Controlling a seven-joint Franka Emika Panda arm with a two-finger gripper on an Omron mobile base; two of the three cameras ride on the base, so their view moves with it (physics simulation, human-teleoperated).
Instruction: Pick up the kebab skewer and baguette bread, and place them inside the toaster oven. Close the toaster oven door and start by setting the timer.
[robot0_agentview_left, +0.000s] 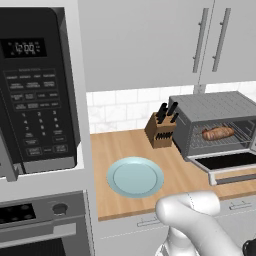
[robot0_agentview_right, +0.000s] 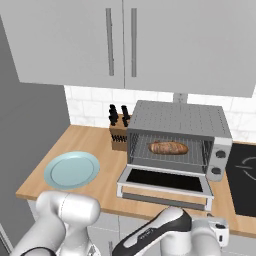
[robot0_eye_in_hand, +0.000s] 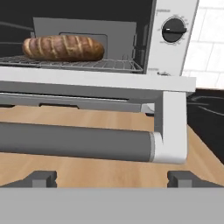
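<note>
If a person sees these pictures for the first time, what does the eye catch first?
The toaster oven stands on the wooden counter with its door folded down and a baguette lying on the rack. Left of it are a pale blue plate, nothing on it, and a knife block.

I see a round pale-blue plate (robot0_agentview_left: 135, 177) lying flat near the front edge of the light wooden counter (robot0_agentview_left: 125, 145). A brown wooden knife block (robot0_agentview_left: 161, 131) with black handles stands at the counter's back edge. A black microwave (robot0_agentview_left: 37, 85) hangs past the counter's left end.
</note>
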